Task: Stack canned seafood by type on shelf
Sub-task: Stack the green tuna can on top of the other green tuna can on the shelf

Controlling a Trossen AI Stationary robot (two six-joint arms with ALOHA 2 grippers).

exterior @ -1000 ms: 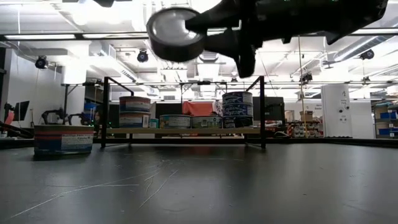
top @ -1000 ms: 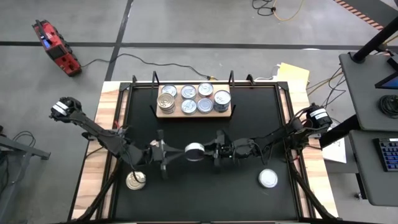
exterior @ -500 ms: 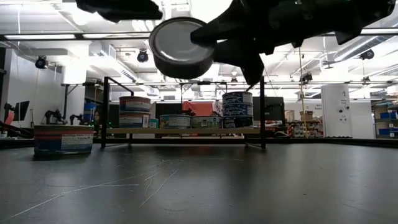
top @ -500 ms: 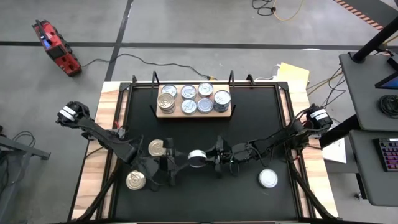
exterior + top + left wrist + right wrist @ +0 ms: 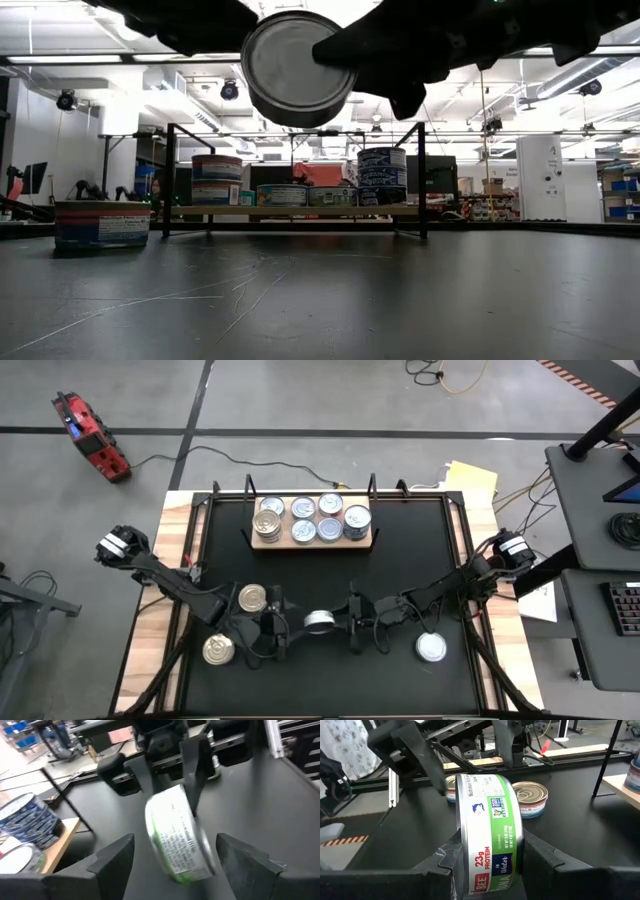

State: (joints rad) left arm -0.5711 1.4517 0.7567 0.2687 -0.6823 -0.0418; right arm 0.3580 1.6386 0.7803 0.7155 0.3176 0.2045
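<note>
Your right gripper (image 5: 340,623) holds a green-labelled tuna can (image 5: 319,622) on edge above the middle of the worktop (image 5: 400,560), well short of the shelf (image 5: 311,541) of stacked cans at the far side. Your left gripper (image 5: 283,629) stands wide open just beside the can, not touching it.

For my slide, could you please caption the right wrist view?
Right gripper holds a green-labelled can on edge above the black table, two cans behind it.
</note>
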